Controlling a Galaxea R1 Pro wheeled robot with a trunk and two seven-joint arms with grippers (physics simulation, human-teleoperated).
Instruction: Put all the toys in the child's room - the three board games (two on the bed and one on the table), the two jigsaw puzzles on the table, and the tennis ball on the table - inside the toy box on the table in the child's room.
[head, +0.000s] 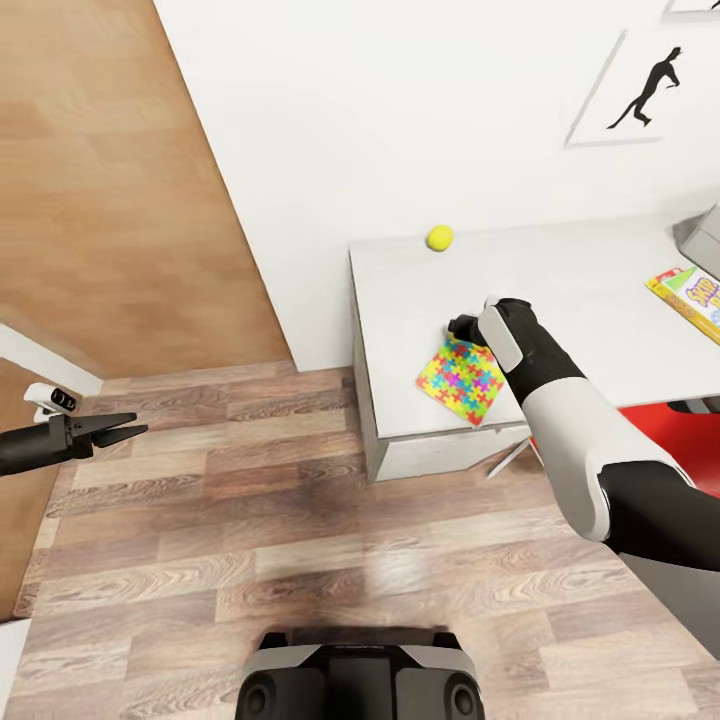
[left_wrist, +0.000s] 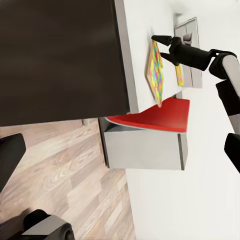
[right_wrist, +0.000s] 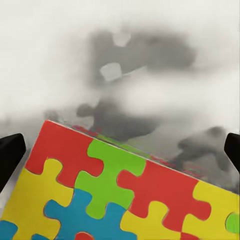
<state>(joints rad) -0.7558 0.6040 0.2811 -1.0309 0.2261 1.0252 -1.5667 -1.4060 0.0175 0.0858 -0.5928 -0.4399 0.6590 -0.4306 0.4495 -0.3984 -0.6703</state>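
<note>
The right gripper (head: 462, 326) hangs low over the white table (head: 590, 290), its jaws spread wide with the far edge of a jigsaw puzzle (head: 462, 381) gripped between them, held off the table. The tennis ball (head: 439, 237) rests beyond the jaws near the wall. The left gripper (head: 125, 432) hovers above the wood floor (head: 250, 540), jaws parted and empty

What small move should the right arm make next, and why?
Probably keep the grip on the puzzle and carry it toward the toy box. The right gripper already holds the puzzle at its far edge, fingers spread to either side; the ball lies farther back.
</note>
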